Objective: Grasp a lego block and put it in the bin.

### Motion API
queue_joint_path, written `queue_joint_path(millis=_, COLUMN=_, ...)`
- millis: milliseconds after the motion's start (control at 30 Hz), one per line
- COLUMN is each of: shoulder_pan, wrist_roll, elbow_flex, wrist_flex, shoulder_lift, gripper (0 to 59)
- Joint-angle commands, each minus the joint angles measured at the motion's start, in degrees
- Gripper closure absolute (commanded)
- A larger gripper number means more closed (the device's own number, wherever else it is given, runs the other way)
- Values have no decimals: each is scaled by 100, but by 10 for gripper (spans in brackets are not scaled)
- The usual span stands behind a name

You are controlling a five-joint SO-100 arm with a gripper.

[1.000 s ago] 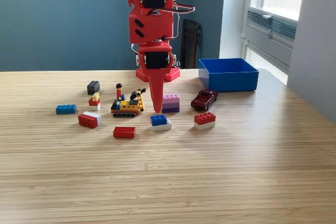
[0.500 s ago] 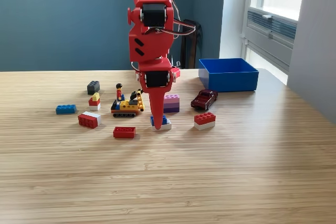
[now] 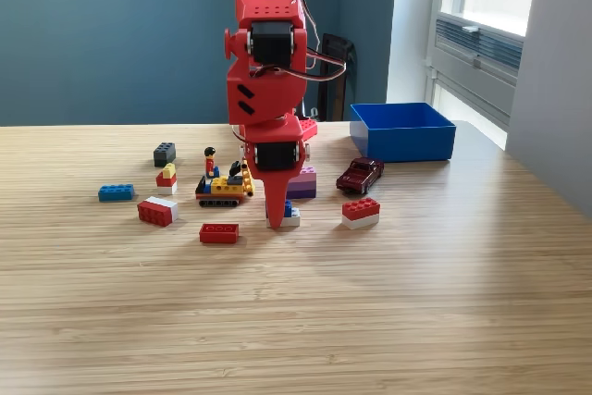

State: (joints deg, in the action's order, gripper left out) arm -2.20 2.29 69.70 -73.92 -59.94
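Wooden table (image 3: 444, 302): claw (image 3: 276, 219) hides blue-and-white block (image 3: 291, 216), its opening and hold impossible to tell.

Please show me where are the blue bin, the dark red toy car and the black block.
blue bin (image 3: 403, 142): exterior view, on its front wall.
dark red toy car (image 3: 360, 174): exterior view, on the middle of its body.
black block (image 3: 165, 154): exterior view, on its studded top.

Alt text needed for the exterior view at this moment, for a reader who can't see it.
A red robot arm points its hand straight down at a blue-and-white lego block on a wooden table. Other blocks, a small lego vehicle and a dark red toy car lie scattered nearby; a blue bin sits behind, toward the view's right.
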Motion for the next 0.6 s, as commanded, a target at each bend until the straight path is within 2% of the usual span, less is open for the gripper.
queue_joint_path(millis=33, shoulder_pan=0, wrist_roll=-176, elbow_flex=-352, wrist_flex=-114, shoulder_lift=-176, gripper=586)
queue_joint_path(millis=333, shoulder_pan=35, wrist_roll=-229, elbow_flex=-483, wrist_flex=-809, shoulder_lift=-237, gripper=586)
queue_joint_path(millis=500, shoulder_pan=202, wrist_roll=-202, elbow_flex=-1626, wrist_flex=-1898, shoulder_lift=-369, gripper=586)
queue_joint_path(millis=600, shoulder_pan=466, wrist_roll=-220, elbow_flex=-1934, wrist_flex=-2232, shoulder_lift=-738, gripper=586)
